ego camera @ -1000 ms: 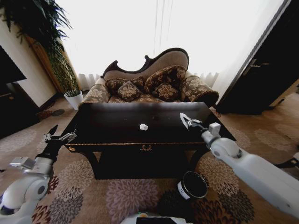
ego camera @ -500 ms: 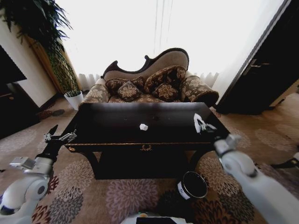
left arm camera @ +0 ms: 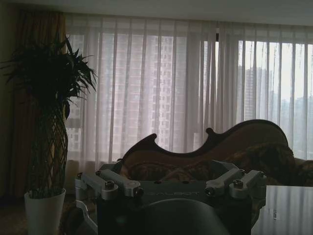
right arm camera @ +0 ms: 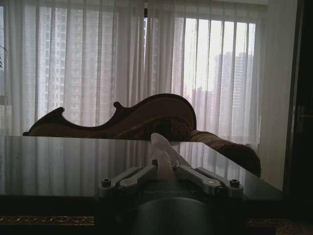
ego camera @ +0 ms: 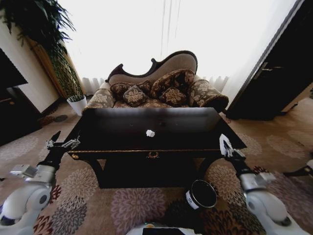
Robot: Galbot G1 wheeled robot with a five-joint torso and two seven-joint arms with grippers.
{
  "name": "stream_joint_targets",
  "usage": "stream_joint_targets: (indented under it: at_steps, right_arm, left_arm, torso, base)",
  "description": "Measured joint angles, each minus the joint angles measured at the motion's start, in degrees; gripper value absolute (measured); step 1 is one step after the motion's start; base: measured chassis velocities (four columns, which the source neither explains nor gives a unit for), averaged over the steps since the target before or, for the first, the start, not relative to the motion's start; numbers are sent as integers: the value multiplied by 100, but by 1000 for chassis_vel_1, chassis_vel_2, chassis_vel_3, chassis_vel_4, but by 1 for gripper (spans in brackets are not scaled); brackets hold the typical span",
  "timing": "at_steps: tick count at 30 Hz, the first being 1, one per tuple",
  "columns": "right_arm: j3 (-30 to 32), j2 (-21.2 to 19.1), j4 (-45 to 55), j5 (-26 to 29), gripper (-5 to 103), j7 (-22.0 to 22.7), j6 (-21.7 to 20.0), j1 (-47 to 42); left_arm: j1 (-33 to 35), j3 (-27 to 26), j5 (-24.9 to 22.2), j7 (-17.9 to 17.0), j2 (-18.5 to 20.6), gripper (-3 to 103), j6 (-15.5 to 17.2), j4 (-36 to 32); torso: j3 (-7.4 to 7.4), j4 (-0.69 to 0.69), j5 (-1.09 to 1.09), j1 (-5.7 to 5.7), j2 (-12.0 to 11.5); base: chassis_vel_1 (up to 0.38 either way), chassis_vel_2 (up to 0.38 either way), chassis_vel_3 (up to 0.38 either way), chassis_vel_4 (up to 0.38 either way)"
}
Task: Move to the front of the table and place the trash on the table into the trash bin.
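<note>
The head camera looks down at the table (ego camera: pixel 146 122) from near its front. Both wrist cameras face the sofa (right arm camera: pixel 146 115) and curtains (left arm camera: pixel 161 78), low.

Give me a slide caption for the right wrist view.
Right gripper shut on a crumpled white paper wad, level with the glossy black table.

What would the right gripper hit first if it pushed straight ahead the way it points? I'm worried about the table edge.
The right gripper, its jaws shut on a paper wad, points across the table just above its top. The way looks free until the sofa, though depth is unclear.
</note>
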Motion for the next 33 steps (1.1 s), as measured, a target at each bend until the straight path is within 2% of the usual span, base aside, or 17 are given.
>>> stream_joint_targets:
  at_steps: [6, 10, 14, 20, 24, 33]
  right_arm:
    - [-313, 378, -481, -379, 1, -108, 360, -42]
    - [-803, 721, -910, -576, 1, -146, 579, 103]
    - [-1151, 895, -1368, -756, 1, -165, 779, 294]
    - [-1445, 983, -2039, -960, 1, -162, 972, 509]
    - [-1765, 1006, -2954, -1144, 1, -156, 1232, 830]
    - [-2146, 1010, -4049, -1304, 1, -77, 1375, 1477]
  left_arm:
    - [0, 0, 0, 0, 0, 100, 0, 0]
    - [0, 0, 0, 0, 0, 100, 0, 0]
    - [0, 0, 0, 0, 0, 100, 0, 0]
    - [0, 0, 0, 0, 0, 100, 0, 0]
    - [0, 0, 0, 0, 0, 100, 0, 0]
    - [0, 0, 0, -1, 0, 100, 0, 0]
  torso:
    - [0, 0, 1, 0, 0]
    - [1, 0, 2, 1, 0]
    - [0, 1, 1, 1, -1]
    - [0, 0, 1, 1, -1]
    - [1, 0, 2, 1, -1]
    - [1, 1, 1, 1, -1]
  base:
    - [0, 0, 0, 0]
    - [0, 0, 0, 0]
    - [0, 0, 0, 0]
    - [0, 0, 0, 0]
    - [0, 0, 0, 0]
    - [0, 0, 0, 0]
